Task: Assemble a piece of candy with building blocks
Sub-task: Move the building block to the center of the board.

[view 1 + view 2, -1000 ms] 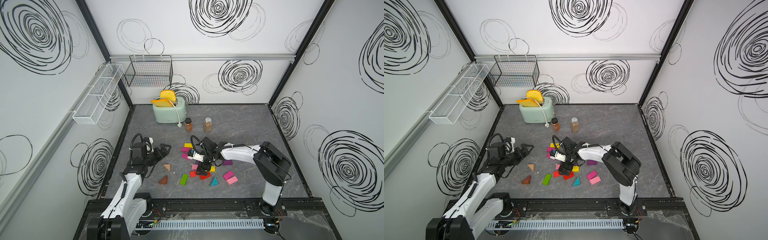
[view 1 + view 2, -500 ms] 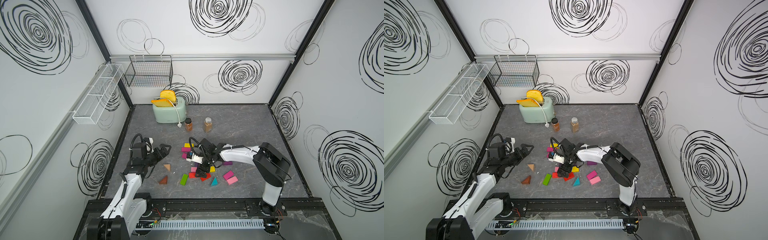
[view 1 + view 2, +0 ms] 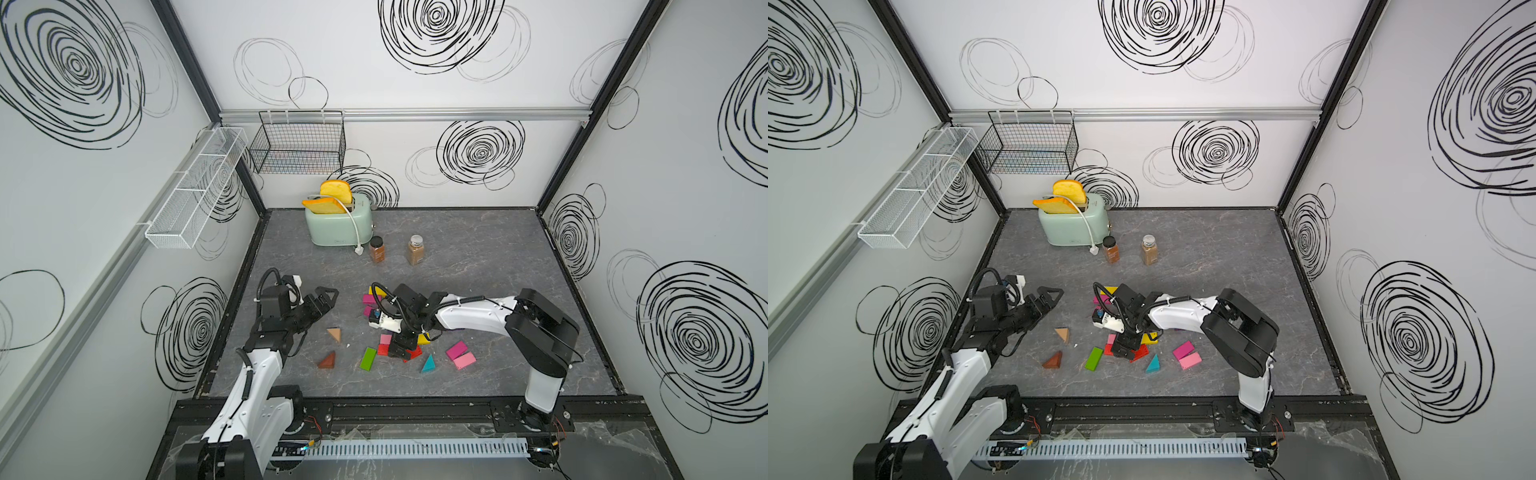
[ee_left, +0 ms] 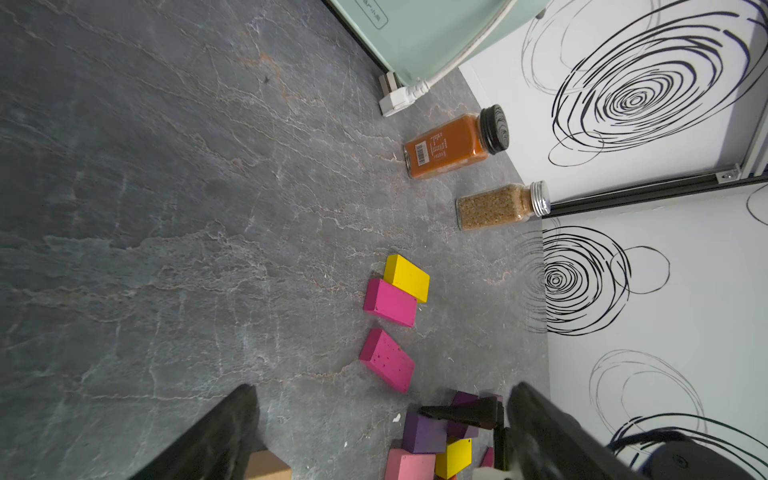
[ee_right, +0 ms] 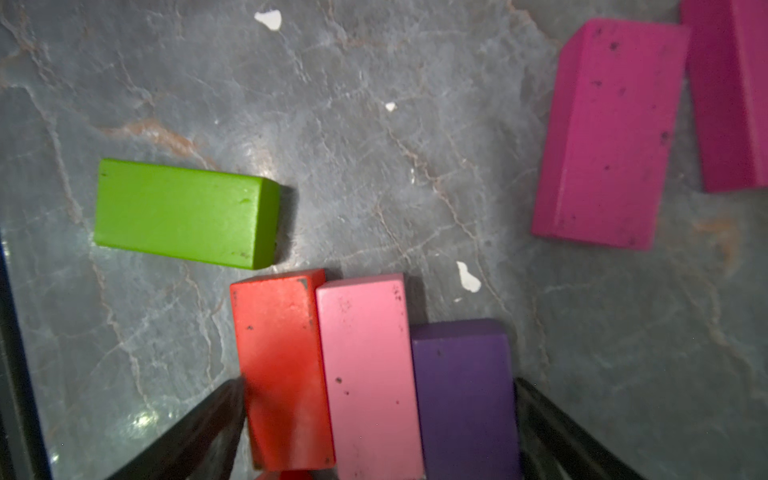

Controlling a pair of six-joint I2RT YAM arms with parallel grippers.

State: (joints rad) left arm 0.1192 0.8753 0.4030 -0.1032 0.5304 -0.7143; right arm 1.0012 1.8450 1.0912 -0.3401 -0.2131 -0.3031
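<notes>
Three bricks lie side by side between the fingers (image 5: 199,419) of the right end effector (image 5: 378,386): a red brick (image 5: 282,365), a pink brick (image 5: 365,365) and a purple brick (image 5: 461,395). Their long faces meet and all three lie flat on the surface (image 5: 374,166). The jaws stand wide. One finger is just beside the red brick's outer face and the other just beside the purple one's; whether either touches cannot be told. Nothing is lifted.

The likeliest trouble is a squeeze across all three. If the pads press off-centre, the row could buckle and the pink brick could ride up or slip out, since only its neighbours would hold it. An uneven closing could also skew the row and undo its neat alignment. A low finger might scrape the surface or catch the further red piece glimpsed at the edge of the wrist view.

Further out, the green brick (image 5: 183,212) lies near the red one's end, and a magenta brick (image 5: 606,133) sits apart on the purple side. A sideways slide could knock either. In a top view the arm hangs over a yellow brick (image 3: 424,340), with a teal wedge (image 3: 428,364) close by, so a careless sweep could scatter them.

The left end effector (image 3: 326,297) hovers with its jaws spread and empty, beyond the tan wedge (image 3: 334,333). It is well apart from the cluster and seems no threat unless both arms converge.
</notes>
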